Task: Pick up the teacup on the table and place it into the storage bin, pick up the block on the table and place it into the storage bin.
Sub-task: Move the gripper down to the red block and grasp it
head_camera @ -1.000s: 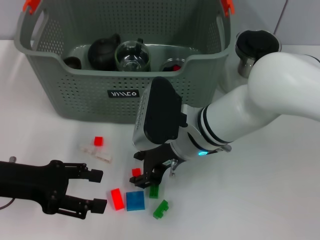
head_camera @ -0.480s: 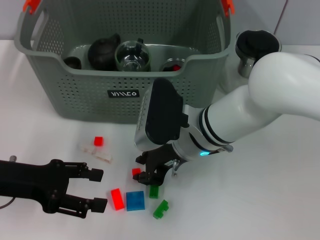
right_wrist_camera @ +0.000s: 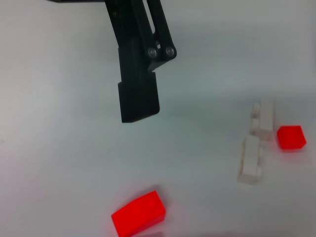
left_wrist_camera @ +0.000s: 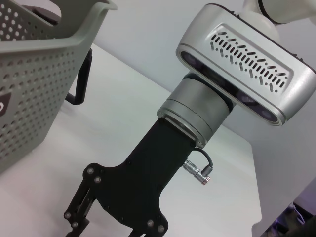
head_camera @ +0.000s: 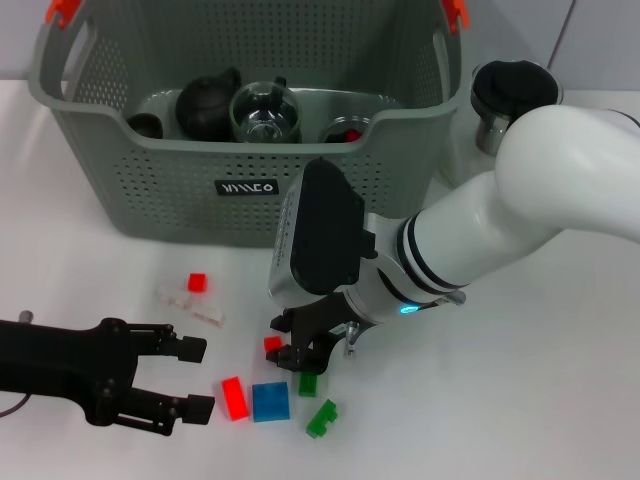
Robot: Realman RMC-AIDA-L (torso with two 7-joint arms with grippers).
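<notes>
surface: white table [head_camera: 560, 400] | backdrop: pale grey wall [head_camera: 600, 40] | light: even, soft shadows

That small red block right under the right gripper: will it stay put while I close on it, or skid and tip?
The small red block looks like hard plastic with flat faces, so it probably won't roll. Being tiny, likely light, on the smooth white table, it may skid if one finger of the right gripper touches first. The green block nearby could get nudged.
</notes>
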